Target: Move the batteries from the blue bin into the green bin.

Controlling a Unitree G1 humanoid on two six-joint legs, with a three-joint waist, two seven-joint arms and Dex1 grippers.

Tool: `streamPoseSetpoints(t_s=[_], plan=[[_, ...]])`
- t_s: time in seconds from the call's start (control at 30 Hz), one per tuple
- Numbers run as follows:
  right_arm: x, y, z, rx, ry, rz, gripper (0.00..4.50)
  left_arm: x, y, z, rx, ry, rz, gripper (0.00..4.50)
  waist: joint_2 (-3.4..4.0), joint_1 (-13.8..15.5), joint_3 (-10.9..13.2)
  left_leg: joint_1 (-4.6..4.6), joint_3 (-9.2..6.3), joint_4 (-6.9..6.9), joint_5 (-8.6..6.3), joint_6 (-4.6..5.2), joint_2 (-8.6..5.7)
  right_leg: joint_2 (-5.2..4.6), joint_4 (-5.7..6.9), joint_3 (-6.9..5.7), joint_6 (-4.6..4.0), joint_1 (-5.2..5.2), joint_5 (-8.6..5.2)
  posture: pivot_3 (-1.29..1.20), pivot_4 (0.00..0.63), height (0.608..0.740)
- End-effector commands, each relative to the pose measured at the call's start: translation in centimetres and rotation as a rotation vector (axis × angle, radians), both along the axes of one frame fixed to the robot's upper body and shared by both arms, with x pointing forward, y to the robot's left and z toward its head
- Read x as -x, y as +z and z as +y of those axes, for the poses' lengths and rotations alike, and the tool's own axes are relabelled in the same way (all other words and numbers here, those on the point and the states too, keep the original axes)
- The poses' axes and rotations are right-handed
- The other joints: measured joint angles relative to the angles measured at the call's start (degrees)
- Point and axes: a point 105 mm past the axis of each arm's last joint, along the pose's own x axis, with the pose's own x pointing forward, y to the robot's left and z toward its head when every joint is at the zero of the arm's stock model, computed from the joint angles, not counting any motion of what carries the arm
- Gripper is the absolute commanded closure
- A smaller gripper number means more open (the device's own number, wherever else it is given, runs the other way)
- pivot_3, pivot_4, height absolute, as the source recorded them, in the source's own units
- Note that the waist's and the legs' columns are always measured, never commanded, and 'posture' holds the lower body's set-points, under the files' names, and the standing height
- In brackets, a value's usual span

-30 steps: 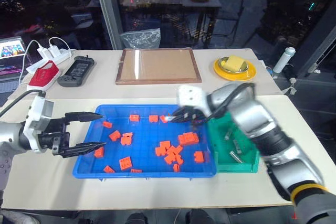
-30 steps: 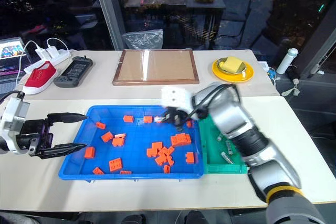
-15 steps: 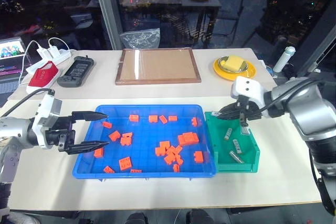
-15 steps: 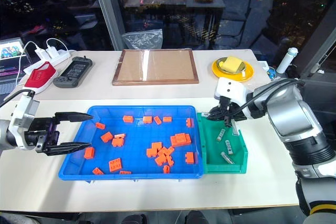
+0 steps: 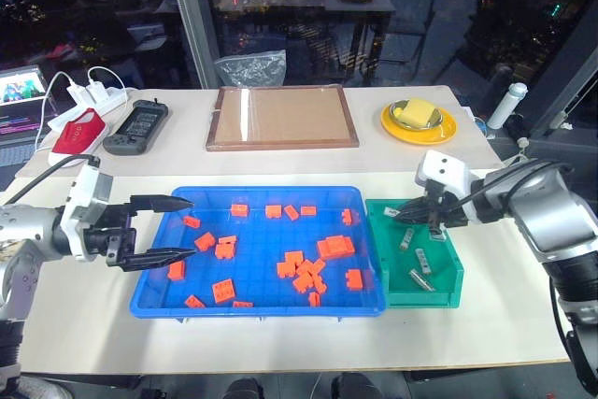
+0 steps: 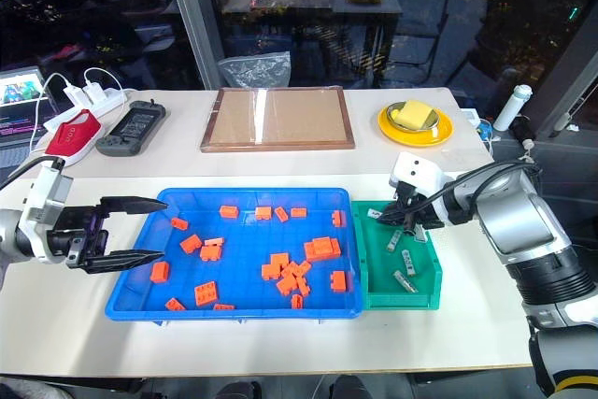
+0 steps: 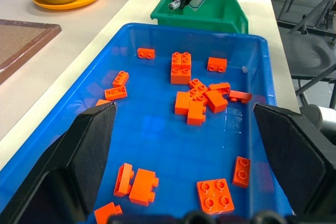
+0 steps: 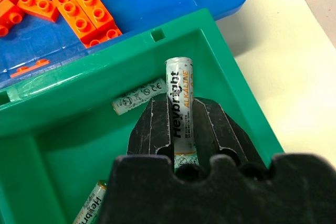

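**Battery held over the green bin**

One battery [image 8: 179,109] is clamped lengthwise between the two black fingers of the right pincer [image 8: 178,129], with its free end sticking out past the fingertips. It is held above the green bin [image 5: 448,273], at the bin's far end beside the blue bin. Four more batteries [image 5: 420,257] lie loose on the green bin's floor; in the right wrist view one of them [image 8: 139,97] is seen just beyond the held one, and another shows at the lower edge.

The blue bin [image 5: 149,287] sits on the bench [image 5: 280,343], its right side touching the green bin. Orange bricks [image 5: 297,268] are scattered over its floor, some in a loose cluster near the middle and others singly toward the edges. No battery can be made out among them.

The right arm is reached in from the right side, its pincer angled downward and toward the left over the green bin. The left pincer [image 5: 168,228] is held at the left end of the blue bin, pointing across it toward the right, with its fingers spread wide apart and nothing between them.

Farther back on the bench are a wooden framed board [image 5: 281,117] and a yellow plate [image 5: 419,123].
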Motion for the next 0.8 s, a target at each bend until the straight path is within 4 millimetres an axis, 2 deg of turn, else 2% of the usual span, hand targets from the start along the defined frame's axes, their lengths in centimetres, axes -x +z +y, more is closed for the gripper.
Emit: streamPoseSetpoints(t_s=[0.03,0.07,0.2,0.33,0.43,0.5,0.57,0.63,0.7,0.8], plan=[[-0.5,0.6,-0.7,0.041,-0.021,-0.042,2.92,0.0,0.6,0.1,-0.007,-0.001,-0.038,0.00,0.00,0.0,0.0,0.00,0.00,0.00,0.00,0.00,0.00,0.00,0.00,0.00,0.00,0.00,0.00,0.00,0.150,0.740],[-0.4,0.5,-0.9,0.047,-0.023,-0.041,2.69,0.0,0.6,0.1,-0.007,0.000,-0.038,0.00,0.00,0.0,0.0,0.00,0.00,0.01,0.00,0.00,0.00,0.00,0.00,0.00,0.00,0.01,0.00,0.00,0.150,0.740],[-0.2,1.2,-1.2,0.041,-0.021,-0.051,1.30,0.0,0.6,0.1,-0.006,0.002,-0.039,0.00,0.00,0.0,0.0,0.00,0.00,0.00,0.00,0.00,0.00,0.00,0.00,0.00,0.00,0.00,0.00,0.00,0.150,0.740],[0.8,3.2,-0.7,0.016,0.022,-0.052,0.03,-0.1,0.7,0.3,-0.012,0.016,-0.048,0.00,0.01,0.0,0.0,0.00,0.00,0.00,0.00,0.00,0.00,0.00,0.00,0.00,0.00,0.01,0.00,0.00,0.150,0.740],[1.8,5.9,0.6,-0.054,0.092,-0.096,0.03,-0.2,0.7,0.5,-0.010,0.040,-0.048,0.00,0.04,-0.1,0.0,-0.01,0.00,0.01,0.00,0.00,0.00,0.00,0.00,0.00,0.00,0.00,0.00,0.00,0.150,0.740],[1.4,8.1,1.3,-0.178,0.097,-0.166,0.03,-0.7,0.2,0.9,-0.050,0.088,-0.049,0.00,0.05,-0.2,0.0,0.03,0.00,0.00,0.00,0.00,0.01,0.00,0.02,0.01,0.00,0.00,0.00,0.00,0.150,0.740],[0.7,9.3,1.1,-0.248,0.070,-0.233,0.03,-1.1,0.3,1.1,-0.035,0.123,-0.038,0.00,0.04,-0.2,0.0,0.10,0.00,-0.01,0.00,0.00,0.01,0.01,0.03,0.01,0.00,0.04,0.00,0.00,0.150,0.740],[0.0,9.6,0.3,-0.286,0.030,-0.319,0.03,-1.7,1.1,1.3,0.003,0.170,-0.047,0.00,-0.02,0.0,0.0,0.09,-0.02,-0.01,0.00,0.00,0.01,0.02,0.03,0.00,0.00,0.07,0.00,0.00,0.150,0.740],[-0.1,9.7,0.0,-0.348,0.041,-0.381,0.03,-2.3,1.1,1.6,-0.016,0.222,-0.042,0.00,-0.05,0.4,0.0,0.00,-0.03,0.03,0.00,0.00,0.01,0.01,-0.01,0.00,0.00,0.07,0.00,0.00,0.150,0.740],[0.0,8.4,-0.5,-0.428,0.017,-0.309,0.03,-3.5,0.6,2.2,-0.042,0.322,-0.024,0.00,-0.04,0.6,0.0,-0.11,-0.03,0.12,0.00,0.00,-0.05,-0.03,0.00,0.01,0.00,0.06,0.00,0.00,0.150,0.740]])
